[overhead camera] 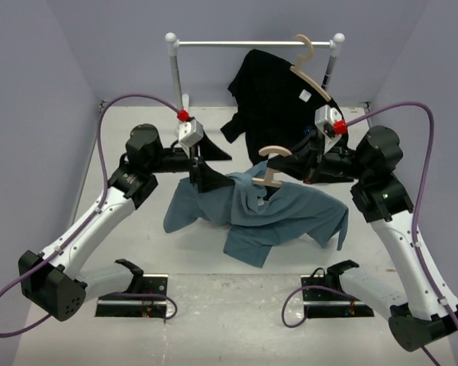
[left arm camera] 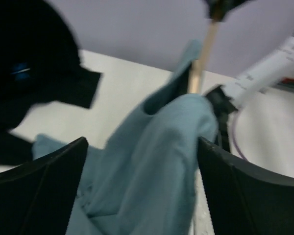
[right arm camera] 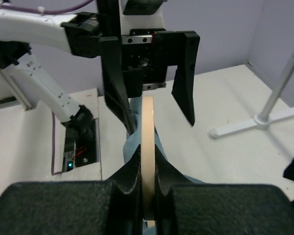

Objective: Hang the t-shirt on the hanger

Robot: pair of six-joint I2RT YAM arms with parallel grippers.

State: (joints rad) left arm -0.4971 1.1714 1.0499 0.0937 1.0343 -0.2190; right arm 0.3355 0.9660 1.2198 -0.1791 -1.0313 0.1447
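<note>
right gripper pinching pale tan wooden hanger; left gripper (fingers spread wide) should hold slate-blue cotton t-shirt neck open.

I can read no writing, number or brand in any of my views. The only tags I see are a small white label on the black shirt hanging in the upper right of the overhead view and another in the neck of the blue t-shirt, and they are too small for me to make out any letters. From my left wrist, a blue mark on the black shirt at the upper left is only a blur.
</note>
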